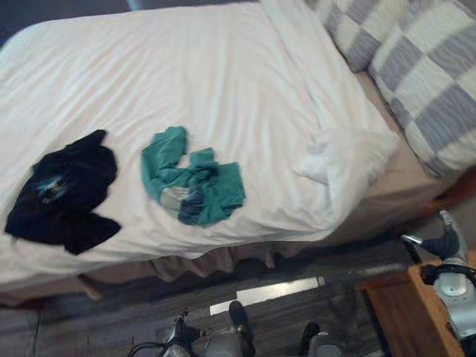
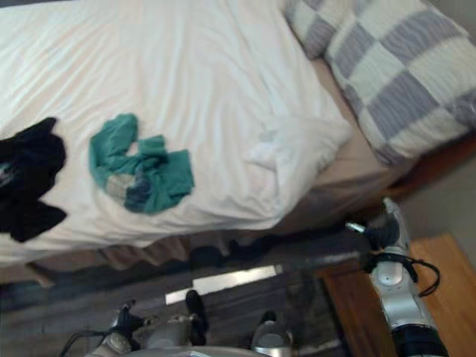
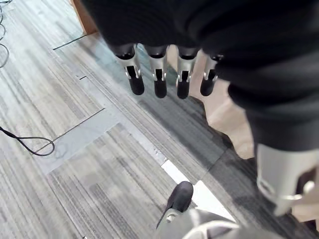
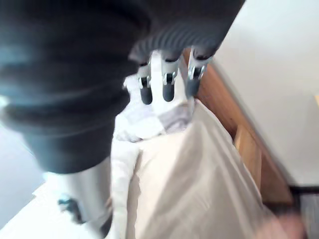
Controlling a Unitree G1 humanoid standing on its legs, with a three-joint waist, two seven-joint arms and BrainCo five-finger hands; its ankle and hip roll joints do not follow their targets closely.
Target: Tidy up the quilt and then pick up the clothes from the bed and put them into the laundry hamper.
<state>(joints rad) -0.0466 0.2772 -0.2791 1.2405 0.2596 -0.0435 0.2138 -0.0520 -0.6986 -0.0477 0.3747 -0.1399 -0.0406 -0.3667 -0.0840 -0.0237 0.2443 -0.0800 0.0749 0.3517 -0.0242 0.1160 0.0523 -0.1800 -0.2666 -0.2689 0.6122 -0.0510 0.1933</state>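
Lying loose on the quilt (image 1: 223, 82), the green shirt (image 1: 195, 182) and black shirt (image 1: 63, 190) await pickup. The quilt's corner is bunched. Both the left robot hand (image 3: 159, 74) and right robot hand (image 4: 167, 82) are open with straight fingers, empty.

The black garment (image 2: 26, 178) beside the teal garment (image 2: 140, 172) is cut off by the picture's edge. The checked pillows (image 2: 401, 82) run past the edge. The quilt (image 1: 186, 82) hides most of the bed; its far end is cut off.

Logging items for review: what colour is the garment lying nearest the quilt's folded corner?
Teal green garment, with a greyish patch; clearest in the left eye view.
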